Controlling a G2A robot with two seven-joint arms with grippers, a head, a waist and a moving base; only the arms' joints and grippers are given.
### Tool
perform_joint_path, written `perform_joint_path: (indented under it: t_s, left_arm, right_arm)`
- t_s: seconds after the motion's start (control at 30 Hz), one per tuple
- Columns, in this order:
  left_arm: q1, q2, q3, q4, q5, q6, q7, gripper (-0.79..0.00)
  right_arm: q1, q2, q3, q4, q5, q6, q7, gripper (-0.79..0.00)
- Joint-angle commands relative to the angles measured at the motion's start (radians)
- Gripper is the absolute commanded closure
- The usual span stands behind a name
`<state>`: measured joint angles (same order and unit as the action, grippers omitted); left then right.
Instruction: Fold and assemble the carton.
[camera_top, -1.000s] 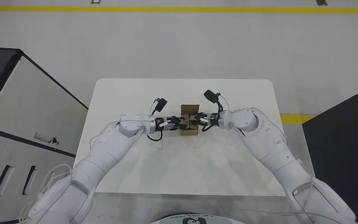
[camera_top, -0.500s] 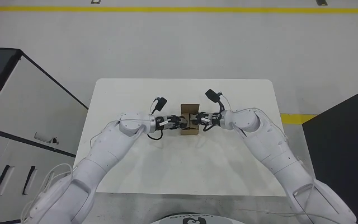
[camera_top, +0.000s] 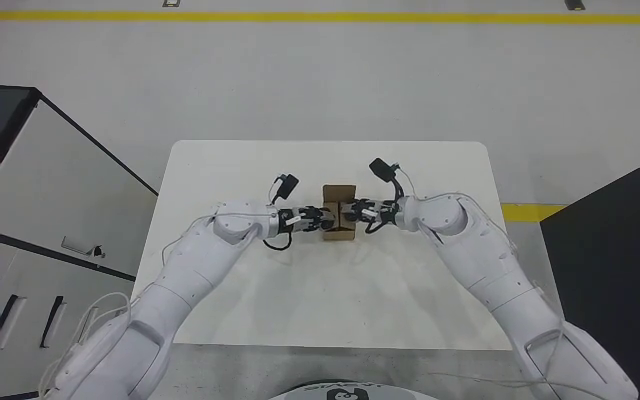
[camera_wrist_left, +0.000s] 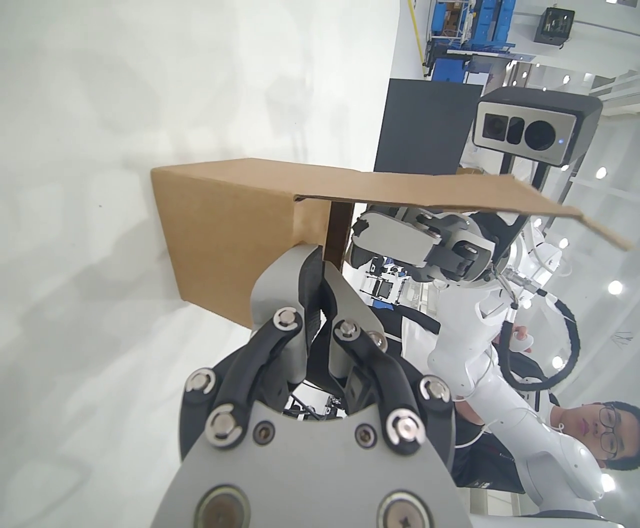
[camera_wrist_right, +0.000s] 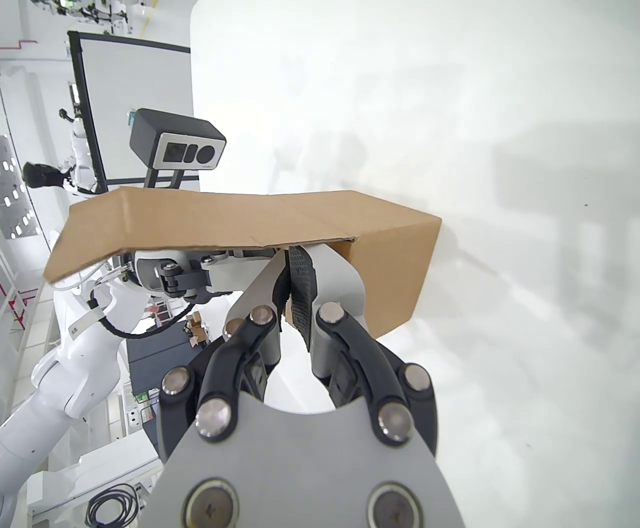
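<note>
Carton (camera_top: 339, 232) at the middle of the worktop (camera_top: 330, 300): brown, partly formed, resting on the surface. Long axis near to far, with one loose flap sticking out past the body.

Left end effector (camera_top: 323, 218) at the carton's left side, pressed together on the edge of a cardboard wall. Right end effector (camera_top: 353, 212) at the right side, likewise pinching a thin cardboard edge. Both touching the carton, directly opposite each other across its short width, neither arm nearer than the other. Carton therefore straight between the two, to the right of the left end effector and to the left of the right one.

Next move judged to turn on exactly this. Opposed grips across the short axis, well placed for squaring the walls or pressing them inward. Loose flap not yet folded down.

Compared with a second ago, hardly anything different. Carton in the same spot, both pinches unchanged. Only the right wrist shifted very slightly towards the far right.
</note>
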<state>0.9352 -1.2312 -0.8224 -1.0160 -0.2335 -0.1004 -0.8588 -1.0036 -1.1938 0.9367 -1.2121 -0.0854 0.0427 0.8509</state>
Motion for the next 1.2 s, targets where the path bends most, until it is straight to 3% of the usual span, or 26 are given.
perform_joint_path:
  t_s: [0.0, 0.57, 0.6, 0.63, 0.67, 0.7, 0.77, 0.97, 1.17]
  left_arm:
    - [0.002, 0.001, -0.005, -0.003, 0.001, -0.002, -0.002, 0.0]
    - [0.013, -0.001, -0.033, -0.006, 0.0, -0.002, 0.002, 0.0]
    - [0.015, 0.001, -0.041, -0.012, -0.003, -0.009, -0.001, 0.0]
    - [0.018, 0.004, -0.05, -0.02, -0.007, -0.016, -0.006, 0.0]
    - [0.023, 0.006, -0.06, -0.03, -0.012, -0.025, -0.011, -0.095]
    - [0.028, 0.01, -0.07, -0.042, -0.014, -0.032, -0.019, -0.292]
    - [0.039, 0.019, -0.093, -0.068, -0.015, -0.043, -0.039, -0.785]
    - [0.082, 0.049, -0.163, -0.182, 0.007, -0.031, -0.093, -0.785]
    - [0.082, 0.049, -0.163, -0.182, 0.007, -0.031, -0.093, -0.785]
  right_arm:
    - [0.001, -0.002, -0.004, 0.007, -0.002, 0.0, 0.001, 0.0]
    - [-0.007, 0.001, 0.02, -0.02, 0.012, -0.016, 0.004, 0.0]
    - [-0.01, 0.002, 0.029, -0.025, 0.023, -0.024, 0.006, -0.031]
    - [-0.014, 0.004, 0.038, -0.03, 0.031, -0.031, 0.01, -0.246]
    - [-0.017, 0.007, 0.049, -0.036, 0.038, -0.039, 0.014, -0.493]
    - [-0.023, 0.01, 0.061, -0.043, 0.05, -0.05, 0.02, -0.742]
    - [-0.036, 0.016, 0.086, -0.06, 0.072, -0.076, 0.035, -0.785]
    - [-0.084, 0.037, 0.171, -0.12, 0.173, -0.151, 0.107, -0.785]
    - [-0.084, 0.037, 0.171, -0.12, 0.173, -0.151, 0.107, -0.785]
